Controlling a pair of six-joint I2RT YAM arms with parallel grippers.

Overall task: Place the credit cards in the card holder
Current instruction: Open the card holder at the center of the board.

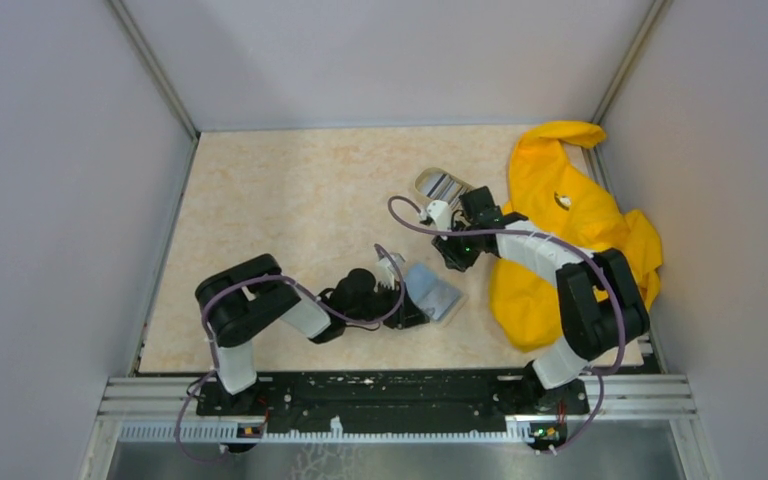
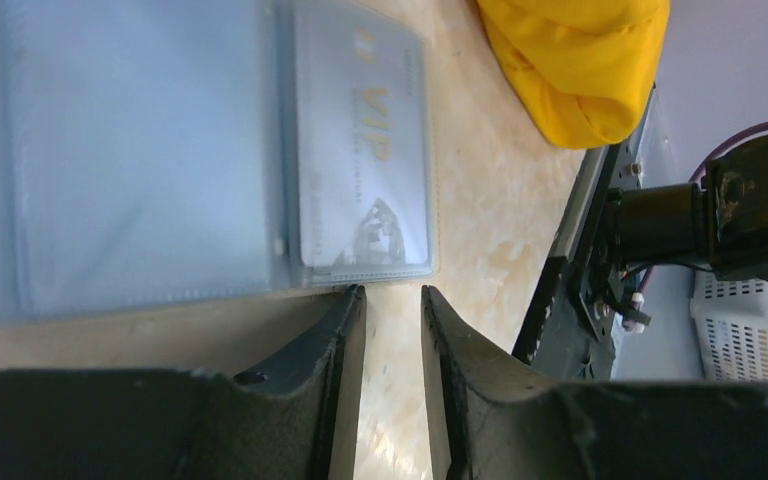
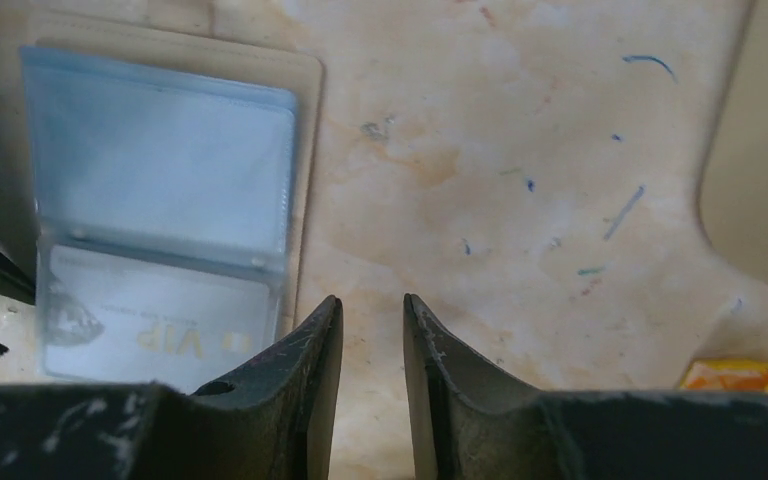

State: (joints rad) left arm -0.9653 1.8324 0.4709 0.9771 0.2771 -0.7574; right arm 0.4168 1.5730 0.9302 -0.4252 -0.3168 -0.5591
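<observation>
The card holder lies open on the table, light blue sleeves up. In the left wrist view the card holder holds one grey VIP card in its right-hand sleeve. The right wrist view shows the holder and the same VIP card. More credit cards stand as a striped stack in an oval beige dish. My left gripper sits just at the holder's near edge, jaws a little apart and empty. My right gripper hovers beside the holder, jaws a little apart and empty.
The oval beige dish stands at the back, its rim at the right of the right wrist view. A big yellow cloth covers the right side, and its corner shows in the left wrist view. Grey walls close in the table.
</observation>
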